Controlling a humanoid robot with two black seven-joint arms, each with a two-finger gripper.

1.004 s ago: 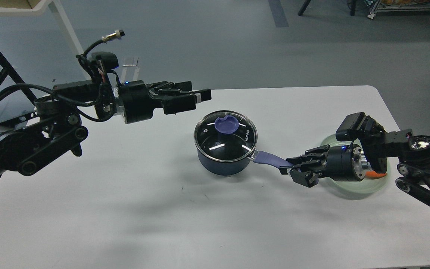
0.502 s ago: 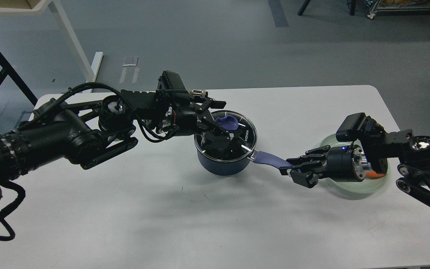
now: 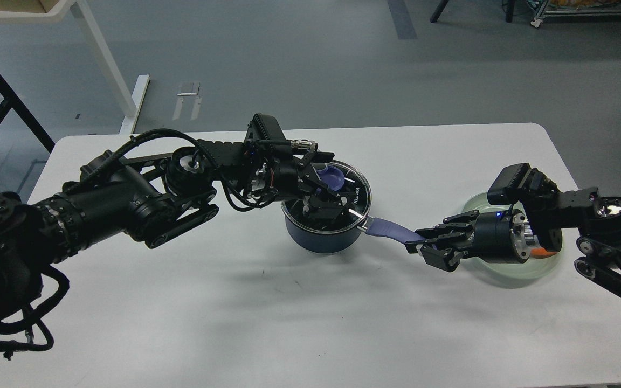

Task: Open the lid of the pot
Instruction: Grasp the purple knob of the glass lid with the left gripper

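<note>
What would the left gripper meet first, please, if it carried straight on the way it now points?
Probably the lid: the left gripper points right and down over it, beside the knob. Depth is unclear, so it may already touch.

The pot sits mid-table toward the far edge with the lid on it, handle pointing right toward the plate near the right edge.

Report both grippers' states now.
Left gripper: open, fingers spread over the lid, at its knob.
Right gripper: shut on the pot handle.
</note>
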